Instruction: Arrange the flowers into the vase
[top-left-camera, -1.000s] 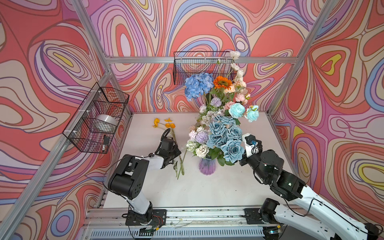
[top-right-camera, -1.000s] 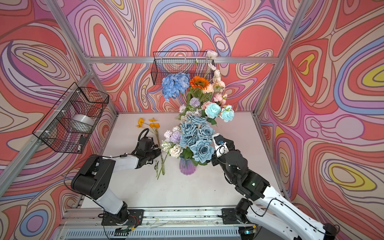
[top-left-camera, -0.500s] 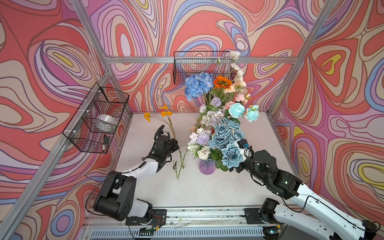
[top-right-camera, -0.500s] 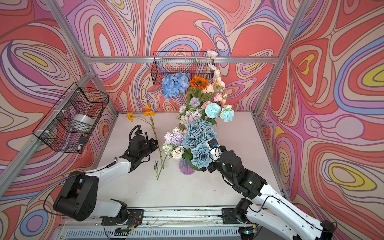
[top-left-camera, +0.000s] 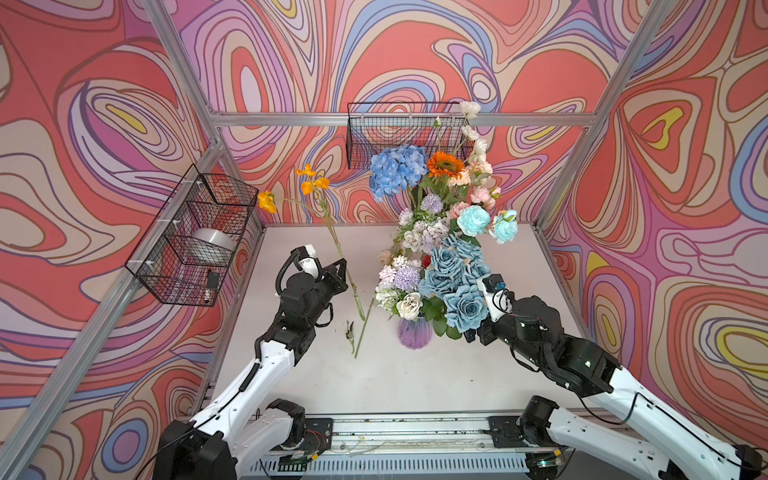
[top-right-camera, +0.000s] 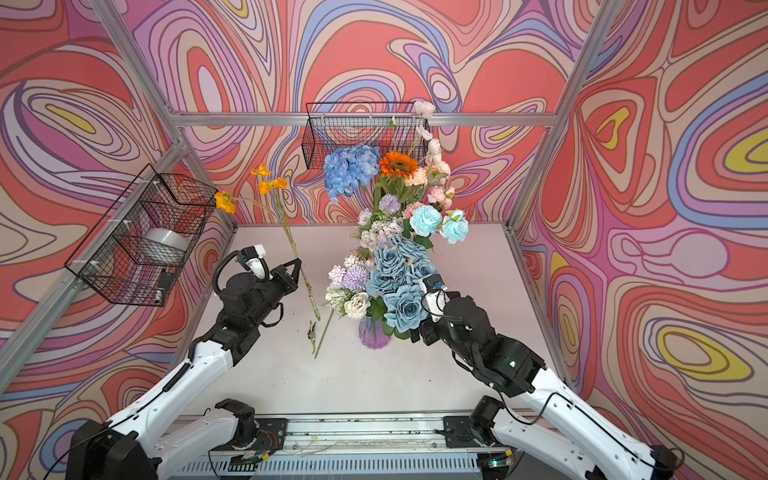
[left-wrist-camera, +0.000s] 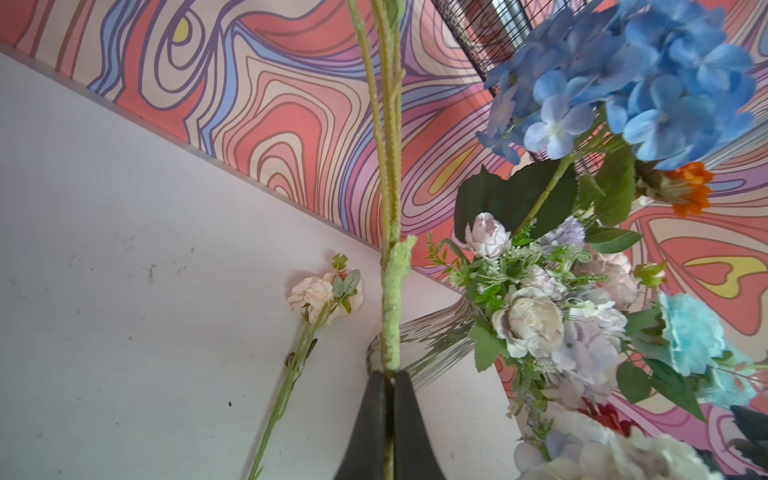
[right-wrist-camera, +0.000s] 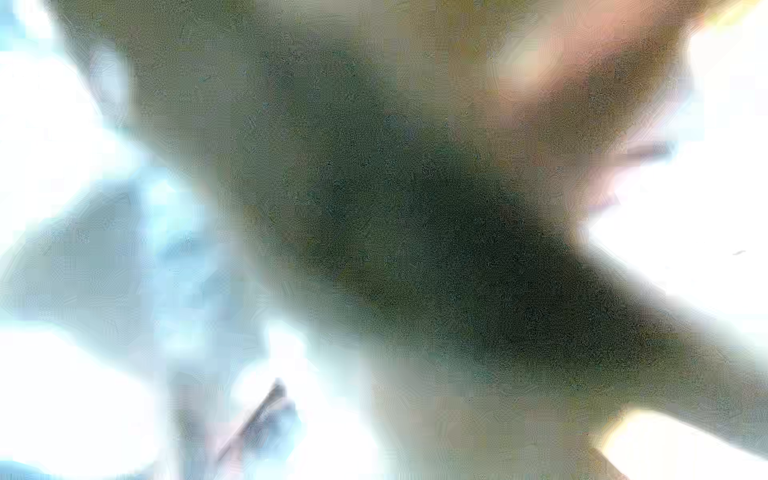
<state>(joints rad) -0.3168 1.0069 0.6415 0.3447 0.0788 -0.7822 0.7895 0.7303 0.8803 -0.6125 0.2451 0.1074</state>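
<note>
Since a second ago, your left gripper had raised the orange poppy stem off the table. In both top views it clenched that stem near upright, left of the purple vase of flowers, while your right gripper, jaws spread wide, sat under the blue roses beside the vase. Your left wrist view showed the fingers pinched on the stem with a peach bloom lying on the table behind, and your right wrist view was too blurred to read.
</note>
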